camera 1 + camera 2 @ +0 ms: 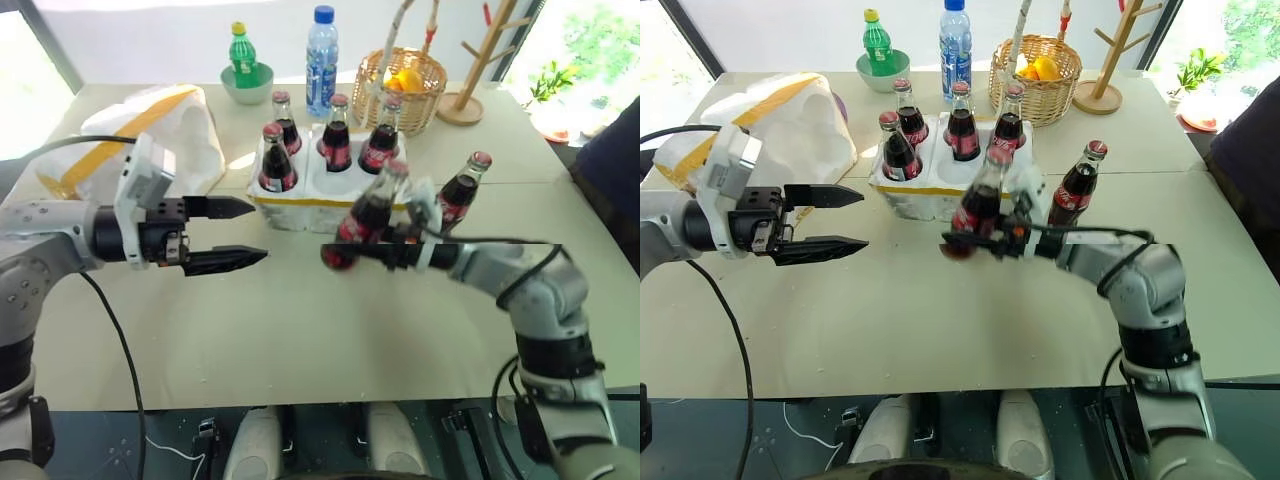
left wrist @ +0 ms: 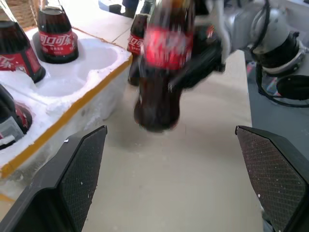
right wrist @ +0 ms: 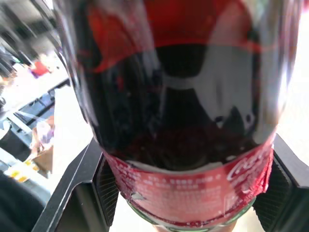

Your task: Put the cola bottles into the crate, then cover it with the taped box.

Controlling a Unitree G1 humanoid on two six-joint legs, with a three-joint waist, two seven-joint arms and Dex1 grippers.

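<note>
The right gripper (image 1: 350, 250) clamps a small dark glass cola bottle (image 1: 367, 215), tilted, just before the low white styrofoam crate (image 1: 300, 205), which holds four bottles. The left gripper (image 1: 245, 233) hangs wide open nearby. Another bottle (image 1: 462, 190) stands beside the crate.

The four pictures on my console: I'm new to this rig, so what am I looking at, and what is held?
Two come from the robot's head, looking down over its arms; two from its wrists, looking along the black fingers. The right gripper is shut on a small glass cola bottle with a red label, tilted above the beige table. The left gripper is open and holds nothing. Four bottles stand in the low white foam crate with a yellow band; one stands beside it. The large white yellow-taped foam box lies behind the left arm.
</note>
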